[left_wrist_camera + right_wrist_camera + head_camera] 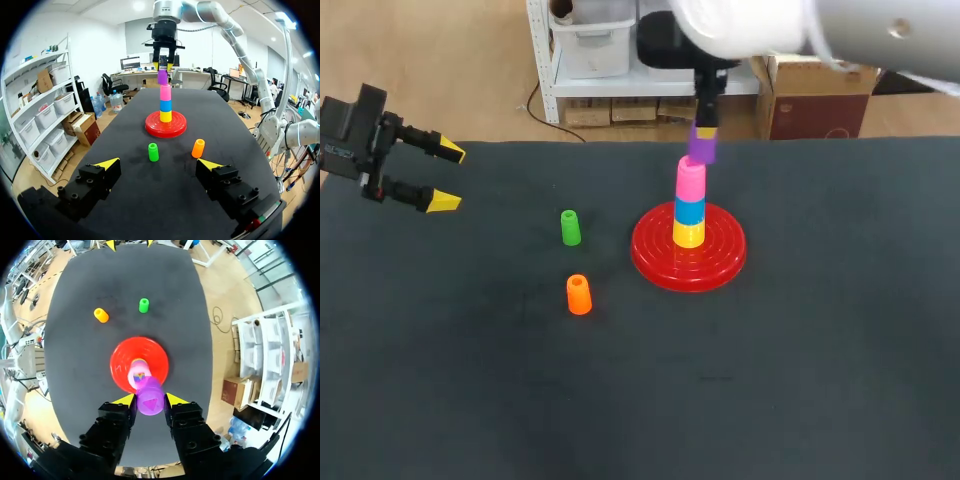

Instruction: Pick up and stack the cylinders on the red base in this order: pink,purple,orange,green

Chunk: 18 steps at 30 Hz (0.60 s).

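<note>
Standing clear are green [570,227], orange [578,294] cylinders; right jaws grip purple [701,147], perhaps touching pink [691,180]; left jaws open.

Bright, even light from overhead falls on my dark matte tabletop [820,380], small white highlights glint on the glossy red base [655,255], and shadows beside the green cylinder [570,227] and orange cylinder [578,294] barely show.

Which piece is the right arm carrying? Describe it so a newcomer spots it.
Find the red base mid-table with its yellow, blue and pink stack. Just above that stack, the right end effector grips the purple cylinder. It alone is purple and held aloft.
</note>
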### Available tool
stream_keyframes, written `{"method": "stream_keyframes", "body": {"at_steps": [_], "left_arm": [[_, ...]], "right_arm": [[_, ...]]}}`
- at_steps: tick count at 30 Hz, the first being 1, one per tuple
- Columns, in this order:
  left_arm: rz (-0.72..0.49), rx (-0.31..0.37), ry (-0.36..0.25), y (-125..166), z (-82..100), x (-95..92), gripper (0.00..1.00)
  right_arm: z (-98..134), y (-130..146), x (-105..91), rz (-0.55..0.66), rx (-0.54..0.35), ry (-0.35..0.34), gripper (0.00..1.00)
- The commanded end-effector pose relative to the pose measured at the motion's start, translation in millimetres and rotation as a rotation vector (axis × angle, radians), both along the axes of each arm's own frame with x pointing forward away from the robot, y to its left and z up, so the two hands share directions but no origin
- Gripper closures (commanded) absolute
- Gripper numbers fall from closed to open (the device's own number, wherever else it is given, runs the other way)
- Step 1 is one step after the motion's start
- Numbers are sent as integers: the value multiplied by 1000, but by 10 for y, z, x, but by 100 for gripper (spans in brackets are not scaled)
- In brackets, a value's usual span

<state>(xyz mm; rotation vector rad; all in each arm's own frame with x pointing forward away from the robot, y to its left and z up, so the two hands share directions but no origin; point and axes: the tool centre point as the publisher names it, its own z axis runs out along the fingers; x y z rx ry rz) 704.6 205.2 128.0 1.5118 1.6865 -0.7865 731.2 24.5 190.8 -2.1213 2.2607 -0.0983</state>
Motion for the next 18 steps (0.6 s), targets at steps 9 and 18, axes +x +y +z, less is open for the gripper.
{"method": "stream_keyframes", "body": {"at_steps": [9,18], "left_arm": [[0,-2,-3,5,-5,-7,0],[0,-2,-3,5,-5,-7,0]], "right_arm": [[-117,116,-22,-2,-16,88,100],[-85,138,-124,8,-16,65,100]]}}
